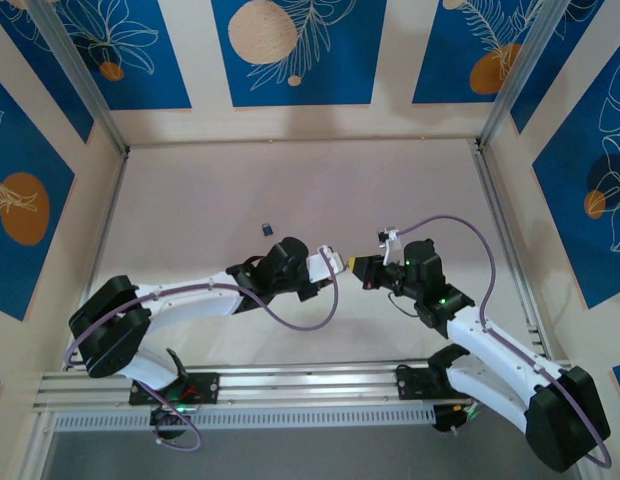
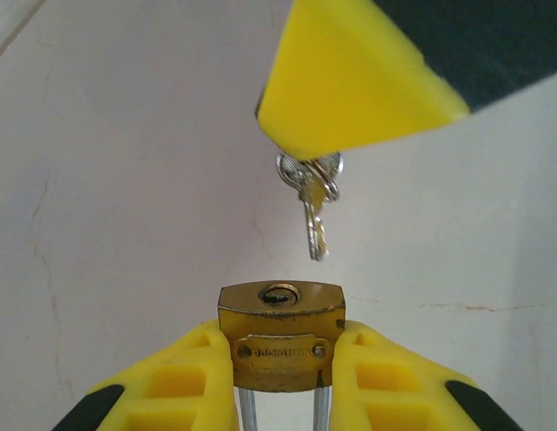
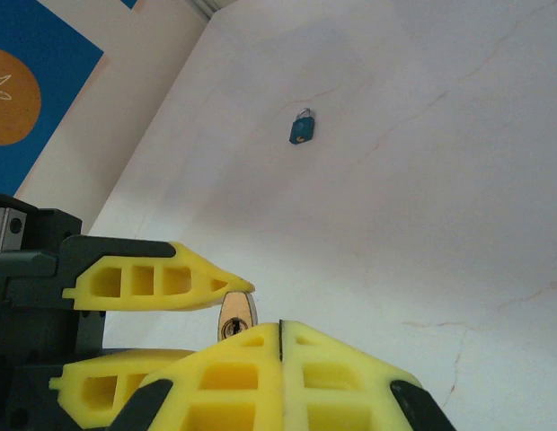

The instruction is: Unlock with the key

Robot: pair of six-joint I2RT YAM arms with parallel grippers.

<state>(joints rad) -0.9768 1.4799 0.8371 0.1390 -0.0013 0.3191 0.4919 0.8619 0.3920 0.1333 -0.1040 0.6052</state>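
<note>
My left gripper [image 2: 280, 348] is shut on a brass padlock [image 2: 280, 337], gripping its body by both sides. The keyhole face points away from the wrist and the steel shackle runs back between the fingers. My right gripper [image 3: 280, 329] is shut on the key [image 2: 315, 229]. The key hangs from the right gripper's yellow fingertips [image 2: 350, 81] with its ring. Its tip stands a short way off the keyhole, slightly to the right, not touching. In the right wrist view the padlock's keyhole face [image 3: 236, 316] peeks out just behind my shut fingers. Both grippers meet at mid-table, left gripper [image 1: 335, 262] and right gripper [image 1: 362, 268].
A small blue padlock [image 1: 268, 229] lies on the pale table beyond the left arm, also visible as the blue padlock [image 3: 302, 127]. Aluminium frame posts and blue-patterned walls bound the table [image 1: 290, 180] on three sides.
</note>
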